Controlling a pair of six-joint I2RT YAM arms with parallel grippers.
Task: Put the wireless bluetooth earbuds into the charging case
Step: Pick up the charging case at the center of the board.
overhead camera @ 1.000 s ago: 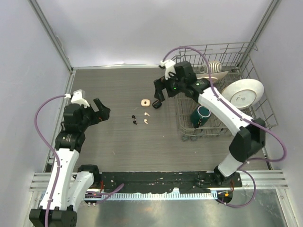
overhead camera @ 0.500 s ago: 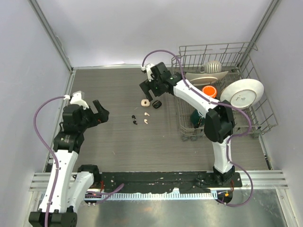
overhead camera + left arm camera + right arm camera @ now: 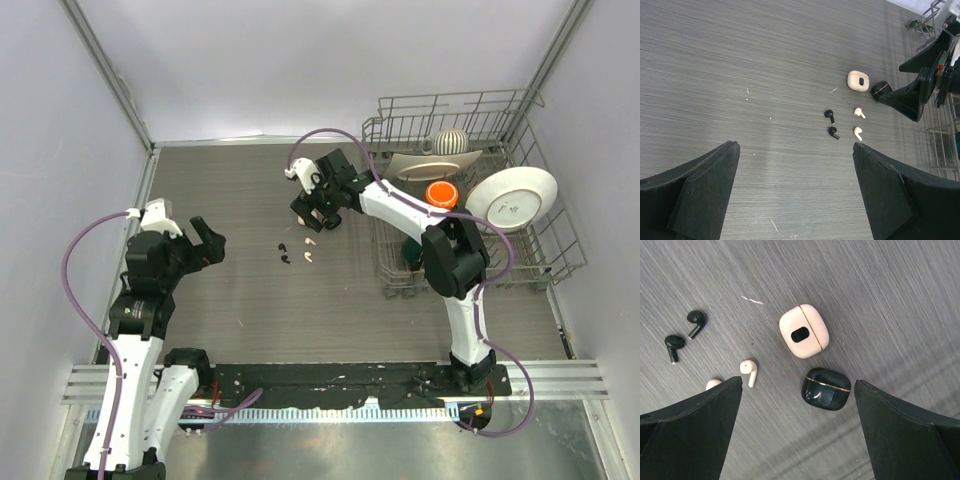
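Two black earbuds (image 3: 696, 318) (image 3: 674, 342) and two white earbuds (image 3: 748, 369) (image 3: 715, 384) lie loose on the grey table; one white bud is partly behind my finger. They also show in the top view, black (image 3: 285, 252) and white (image 3: 308, 248). A closed pinkish-white case (image 3: 803, 331) and a closed black case (image 3: 826, 389) lie beside them. My right gripper (image 3: 797, 430) is open and empty, hovering over the black case. My left gripper (image 3: 795, 195) is open and empty, well left of the buds (image 3: 833, 132).
A wire dish rack (image 3: 531, 258) stands at the right with a white plate (image 3: 512, 196), an orange cup (image 3: 441, 193), a striped bowl (image 3: 452, 140) and a dark green mug (image 3: 415, 250). Grey walls close in the table.
My right arm has swung left from the rack side and now sits over the two cases. My left gripper has drifted slightly down and left. The buds and cases have not moved.
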